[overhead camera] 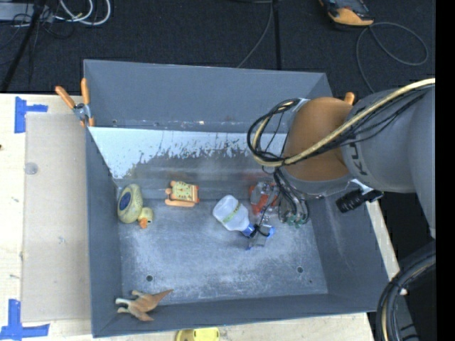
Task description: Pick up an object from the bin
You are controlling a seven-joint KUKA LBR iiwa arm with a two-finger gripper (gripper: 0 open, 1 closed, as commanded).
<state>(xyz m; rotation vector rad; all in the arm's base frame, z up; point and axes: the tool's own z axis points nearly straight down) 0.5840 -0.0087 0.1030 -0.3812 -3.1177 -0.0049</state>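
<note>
My gripper [261, 219] is low in the bin's right half, under the arm's orange cover. Right against its left side lies a pale translucent plastic bottle [228, 212], tipped on its side. A small blue piece [257, 236] shows on the floor just below the gripper's tip; I cannot tell whether it is a loose thing or part of the gripper. Whether anything is held is hidden.
Further left lie a small orange and yellow toy [181, 193] and a yellow-green duck-like toy [131, 205]. A tan dinosaur figure [143, 303] lies at the front left corner. The arm and its cables cover the bin's right side.
</note>
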